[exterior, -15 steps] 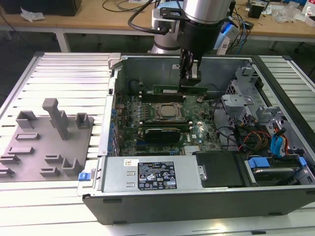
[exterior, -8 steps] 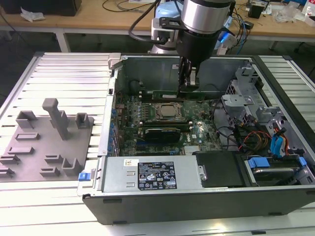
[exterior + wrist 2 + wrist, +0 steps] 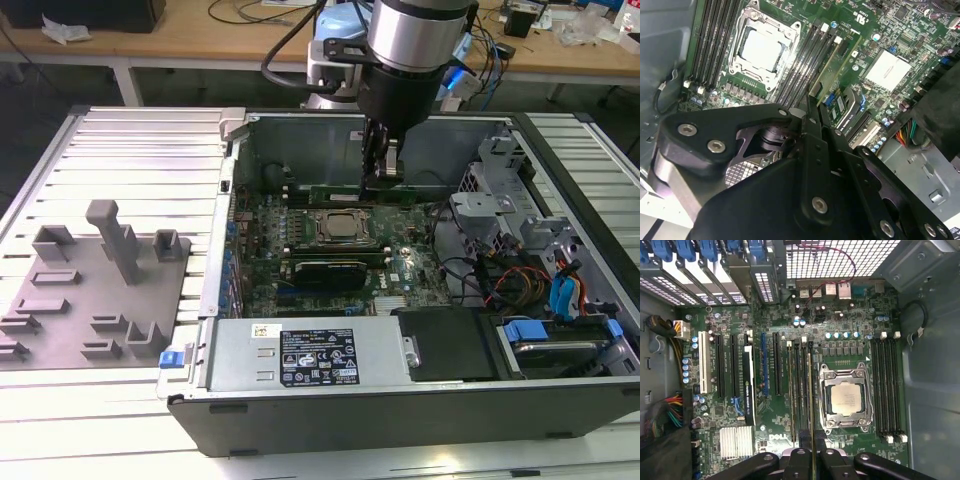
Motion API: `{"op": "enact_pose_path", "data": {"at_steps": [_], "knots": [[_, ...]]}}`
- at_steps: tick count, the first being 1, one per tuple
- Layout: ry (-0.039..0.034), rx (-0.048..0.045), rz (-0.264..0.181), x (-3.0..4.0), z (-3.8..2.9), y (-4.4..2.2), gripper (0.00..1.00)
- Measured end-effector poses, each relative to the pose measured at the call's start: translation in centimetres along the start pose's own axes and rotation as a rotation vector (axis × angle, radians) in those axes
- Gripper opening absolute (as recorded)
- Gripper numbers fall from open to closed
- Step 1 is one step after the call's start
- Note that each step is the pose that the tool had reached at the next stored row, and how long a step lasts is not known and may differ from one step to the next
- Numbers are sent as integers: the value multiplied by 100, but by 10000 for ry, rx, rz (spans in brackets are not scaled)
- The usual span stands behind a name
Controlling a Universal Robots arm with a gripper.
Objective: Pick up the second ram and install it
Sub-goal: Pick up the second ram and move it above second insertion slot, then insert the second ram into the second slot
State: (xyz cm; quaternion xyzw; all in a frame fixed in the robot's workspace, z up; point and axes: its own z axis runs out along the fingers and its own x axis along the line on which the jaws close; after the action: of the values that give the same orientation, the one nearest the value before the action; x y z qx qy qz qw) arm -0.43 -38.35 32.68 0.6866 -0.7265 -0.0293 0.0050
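Note:
The second ram [image 3: 340, 191] is a long narrow green stick. It stands on edge inside the open computer case, over the memory slots on the near side of the processor socket [image 3: 338, 226]. My gripper [image 3: 383, 178] reaches down from above and is shut on the stick near its middle. In the first wrist view the ram [image 3: 810, 390] shows edge-on as a thin line running away from my gripper [image 3: 812, 461], beside the socket [image 3: 846, 397]. In the second wrist view the ram [image 3: 837, 62] runs out from my gripper [image 3: 814, 104]. I cannot tell whether it is seated in a slot.
The green motherboard [image 3: 400, 270] fills the case floor, with a black card [image 3: 325, 270] near the socket. A drive cage [image 3: 490, 200] and cables [image 3: 560, 290] crowd the exterior view's right. The power supply [image 3: 300, 355] lies at the front. A grey fixture plate [image 3: 90, 290] sits to the left.

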Motion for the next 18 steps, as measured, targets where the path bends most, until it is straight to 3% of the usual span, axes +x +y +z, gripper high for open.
{"op": "enact_pose_path", "data": {"at_steps": [6,9,16,18], "knots": [[-1,0,0,0,2,0,13],[-64,-3,-4,1,19,10,13],[-64,-4,-3,4,105,7,13],[-65,-3,-3,5,159,4,13]]}}
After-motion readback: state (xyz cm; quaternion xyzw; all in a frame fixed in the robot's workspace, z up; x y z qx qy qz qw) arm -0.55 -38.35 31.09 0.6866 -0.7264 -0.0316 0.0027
